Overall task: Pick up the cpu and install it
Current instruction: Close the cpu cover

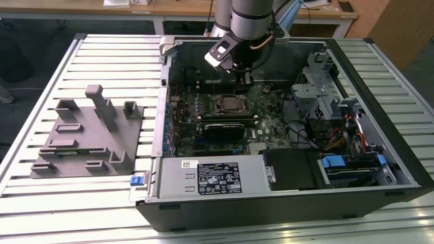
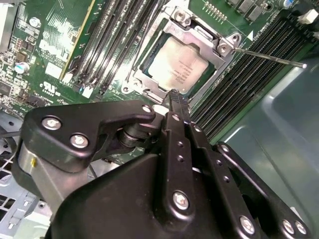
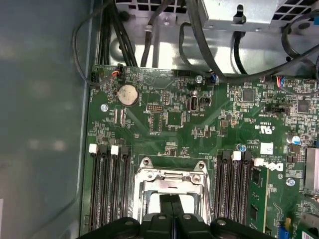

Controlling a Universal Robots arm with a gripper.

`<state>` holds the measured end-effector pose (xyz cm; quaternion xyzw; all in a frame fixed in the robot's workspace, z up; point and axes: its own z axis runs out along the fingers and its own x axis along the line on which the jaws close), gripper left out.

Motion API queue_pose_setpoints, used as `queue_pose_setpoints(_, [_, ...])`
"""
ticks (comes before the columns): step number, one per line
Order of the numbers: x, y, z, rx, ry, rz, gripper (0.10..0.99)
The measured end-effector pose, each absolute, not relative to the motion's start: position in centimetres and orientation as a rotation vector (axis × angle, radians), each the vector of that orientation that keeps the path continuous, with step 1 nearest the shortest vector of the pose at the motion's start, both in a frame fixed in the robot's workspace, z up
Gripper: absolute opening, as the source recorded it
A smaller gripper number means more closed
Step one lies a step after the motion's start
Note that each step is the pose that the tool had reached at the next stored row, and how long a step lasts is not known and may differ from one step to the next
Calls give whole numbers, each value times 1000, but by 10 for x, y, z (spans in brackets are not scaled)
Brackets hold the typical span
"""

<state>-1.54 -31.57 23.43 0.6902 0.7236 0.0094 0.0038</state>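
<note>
The cpu (image 2: 179, 67), a pale silvery square chip, lies flat inside the metal-rimmed socket frame (image 2: 197, 31) on the green motherboard. My gripper (image 2: 174, 95) hovers just above the socket's edge with its black fingers (image 2: 178, 114) pressed together and nothing between them. In the first wrist view the gripper (image 3: 172, 201) points down at the socket frame (image 3: 172, 174). In the exterior view the gripper (image 1: 244, 77) hangs inside the open computer case, a little behind the socket (image 1: 227, 104).
A thin metal lever rod (image 2: 269, 56) sticks out from the socket frame. Memory slots (image 2: 107, 45) flank the socket on both sides. Cables (image 3: 199, 30) run along the case wall. A grey plastic block with upright posts (image 1: 88, 132) sits on the slatted table at the exterior view's left.
</note>
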Motion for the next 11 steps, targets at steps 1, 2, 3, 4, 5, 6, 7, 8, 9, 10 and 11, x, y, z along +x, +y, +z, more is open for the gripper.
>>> queue_pose_setpoints(1, [-16,-316,234,2163,2268,29,106])
queue_pose_setpoints(2, [-16,-316,233,2163,2268,29,106])
queue_pose_setpoints(3, [-17,-316,232,2164,2269,28,106])
queue_pose_setpoints(4, [-17,-316,231,2164,2269,27,106])
queue_pose_setpoints(5, [-18,-316,231,2164,2269,26,106])
queue_pose_setpoints(6, [-20,-316,230,2164,2269,26,106])
queue_pose_setpoints(7, [-22,-316,230,2164,2269,26,106])
queue_pose_setpoints(8, [-24,-316,230,2164,2269,26,106])
queue_pose_setpoints(9, [-26,-316,230,2165,2269,26,106])
queue_pose_setpoints(10, [-26,-316,230,2164,2269,26,106])
queue_pose_setpoints(11, [-27,-316,230,2165,2269,26,106])
